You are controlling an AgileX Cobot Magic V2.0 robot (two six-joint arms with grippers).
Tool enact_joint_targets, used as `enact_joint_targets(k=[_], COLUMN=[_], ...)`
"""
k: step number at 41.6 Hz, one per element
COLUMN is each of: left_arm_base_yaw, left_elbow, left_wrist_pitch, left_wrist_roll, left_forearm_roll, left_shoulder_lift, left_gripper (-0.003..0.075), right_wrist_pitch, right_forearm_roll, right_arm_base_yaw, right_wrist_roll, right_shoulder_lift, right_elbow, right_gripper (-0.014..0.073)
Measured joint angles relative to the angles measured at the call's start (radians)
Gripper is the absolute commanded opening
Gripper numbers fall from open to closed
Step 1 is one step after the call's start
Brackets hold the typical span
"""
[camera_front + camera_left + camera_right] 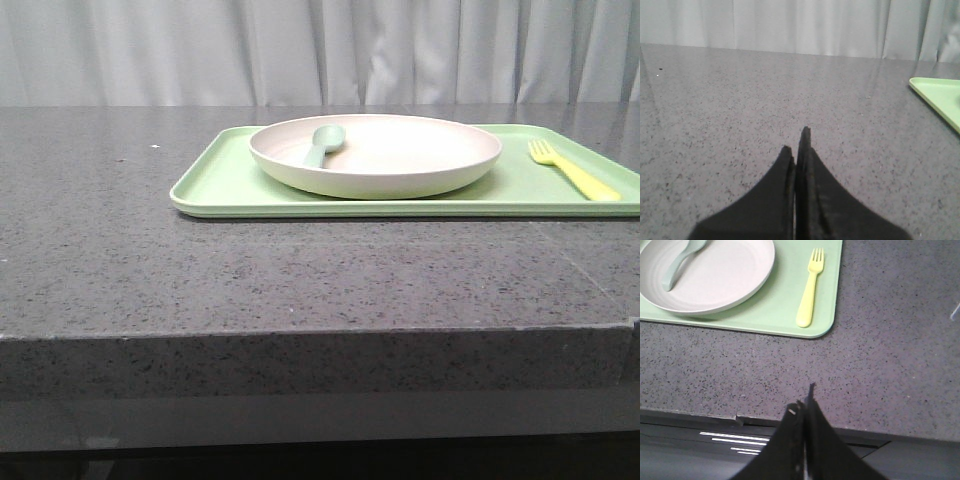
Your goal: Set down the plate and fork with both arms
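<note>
The cream-white plate [375, 153] [715, 277] rests on a light-green tray [225, 180] [775, 315] at the back right of the table. To the plate's right, the yellow fork [572, 170] [809, 287] lies flat on the same tray. Neither arm shows in the front view. My left gripper [796, 142] is shut and empty over bare stone, well left of the tray's corner [940, 97]. My right gripper [804, 399] is shut and empty at the table's near edge, short of the fork.
A pale grey-green spoon [322, 145] [677, 262] lies inside the plate. The grey speckled stone table [150, 270] ends in a thick front edge. Pale curtains hang behind.
</note>
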Motion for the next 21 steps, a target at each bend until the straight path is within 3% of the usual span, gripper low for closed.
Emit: enact_joint_targets(k=[7,21], left_arm_base_yaw=[-0.029,-0.064], left_elbow=[0.0,0.0], left_wrist_pitch=[-0.051,-0.067], left_wrist_roll=[-0.06,-0.068], left_forearm_roll=[0.081,0.093], left_shoulder_lift=[0.0,0.0], left_gripper=[-0.0018,-0.0018], right_wrist_pitch=[0.002,0.002], right_forearm_roll=[0.0,0.0], right_arm_base_yaw=[0.0,0.0], right_wrist_roll=[0.0,0.0], right_shoulder_lift=[0.0,0.0], right_elbow=[0.0,0.0], right_gripper=[-0.0068,-0.0068])
